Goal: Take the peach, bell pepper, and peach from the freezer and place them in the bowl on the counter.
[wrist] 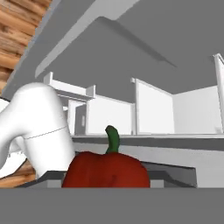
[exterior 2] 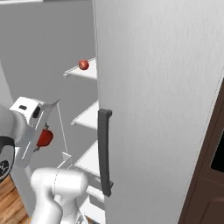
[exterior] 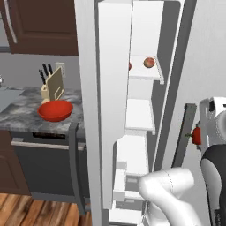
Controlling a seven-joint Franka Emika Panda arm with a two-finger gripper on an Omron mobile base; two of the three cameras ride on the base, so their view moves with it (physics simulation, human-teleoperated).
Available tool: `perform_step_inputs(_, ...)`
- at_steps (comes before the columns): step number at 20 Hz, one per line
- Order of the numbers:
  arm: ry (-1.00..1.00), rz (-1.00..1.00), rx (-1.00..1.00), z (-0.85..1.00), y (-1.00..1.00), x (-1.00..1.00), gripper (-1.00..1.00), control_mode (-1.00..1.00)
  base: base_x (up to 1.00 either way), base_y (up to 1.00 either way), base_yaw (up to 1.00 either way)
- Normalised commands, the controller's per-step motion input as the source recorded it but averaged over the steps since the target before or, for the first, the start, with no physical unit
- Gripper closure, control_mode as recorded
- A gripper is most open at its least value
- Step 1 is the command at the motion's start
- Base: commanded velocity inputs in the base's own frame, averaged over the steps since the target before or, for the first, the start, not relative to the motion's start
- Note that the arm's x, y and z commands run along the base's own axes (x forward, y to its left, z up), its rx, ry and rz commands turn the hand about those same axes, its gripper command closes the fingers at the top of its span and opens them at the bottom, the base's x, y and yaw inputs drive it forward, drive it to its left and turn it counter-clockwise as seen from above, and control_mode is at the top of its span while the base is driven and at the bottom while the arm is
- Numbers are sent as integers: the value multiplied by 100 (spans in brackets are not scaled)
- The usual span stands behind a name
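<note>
1. Between the pincer's (wrist: 106, 186) tips sits the bell pepper (wrist: 105, 169), glossy deep red with a green stem standing up; the pincer is clenched on it, out in front of the open freezer (exterior: 141, 110).
2. From the left base view the same pepper shows as a small red spot at the hand, level with the freezer's middle shelves.
3. Above the pincer, on an upper freezer shelf (exterior: 143, 73), 1 peach (exterior: 149, 62) rests, well apart from the hand. A sliver of something red shows at that shelf's inner edge, possibly the 2nd peach; I cannot tell.
4. Far to the pincer's left, the red bowl (exterior: 55, 110) sits on the marbled counter (exterior: 17, 112), beside a knife block (exterior: 52, 84). It looks empty from here.
5. My reading: the pepper is the 1st item out, with nothing delivered yet. Left to do: carry it to the bowl, then fetch both peaches.
6. Around the pincer: white shelves, grey freezer walls, a dark door handle (exterior 2: 104, 151), wood floor (exterior: 26, 212) below, dark brown cabinets by the counter.
</note>
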Motion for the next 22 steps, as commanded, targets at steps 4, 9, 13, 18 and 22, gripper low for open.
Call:
perform_step_inputs(4,0,0,0,0,0,0,100,100,-100,50,1)
perform_step_inputs(9,0,0,0,0,0,0,100,100,-71,100,0)
perform_step_inputs(13,0,0,0,0,0,0,100,100,-11,100,0)
perform_step_inputs(18,0,0,0,0,0,0,100,100,1,100,0)
perform_step_inputs(22,0,0,0,0,0,0,100,100,0,100,-1)
